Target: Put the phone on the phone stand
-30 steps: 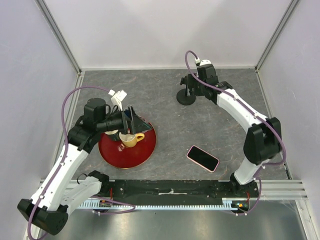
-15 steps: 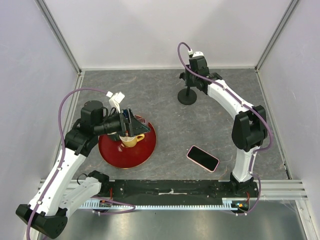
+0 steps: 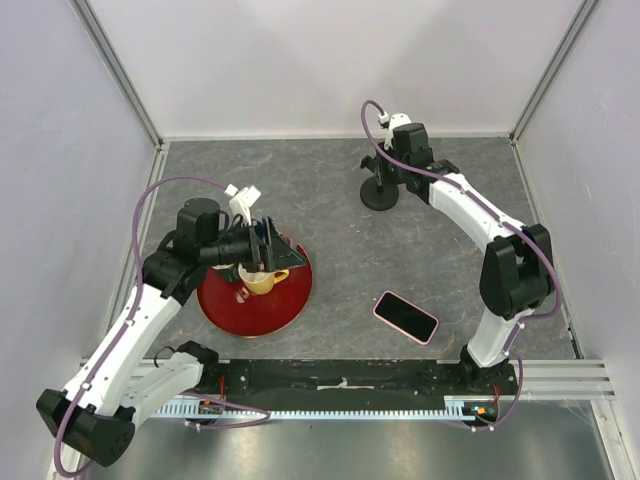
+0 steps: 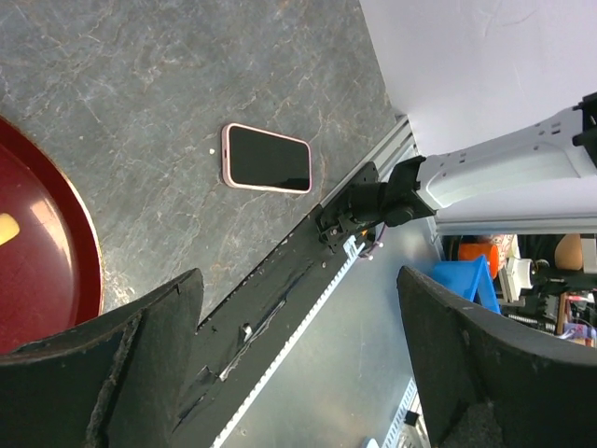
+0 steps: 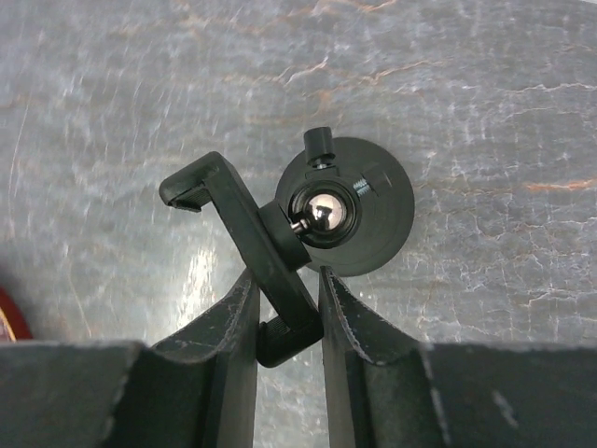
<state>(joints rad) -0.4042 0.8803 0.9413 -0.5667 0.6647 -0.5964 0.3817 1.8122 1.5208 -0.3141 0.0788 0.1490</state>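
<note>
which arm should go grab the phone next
Left, probably. The left gripper is open and empty above the red tray, with the phone in its wrist view. The right gripper is closed on the phone stand at its clamp head, so it would have to let go first.

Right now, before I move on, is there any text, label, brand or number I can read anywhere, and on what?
No readable text in any view.
phone: screen black, no marking shows.
phone stand: plain black, no label visible.
blue bin and the clutter around it, past the table edge: too small and blurred to tell.
</note>
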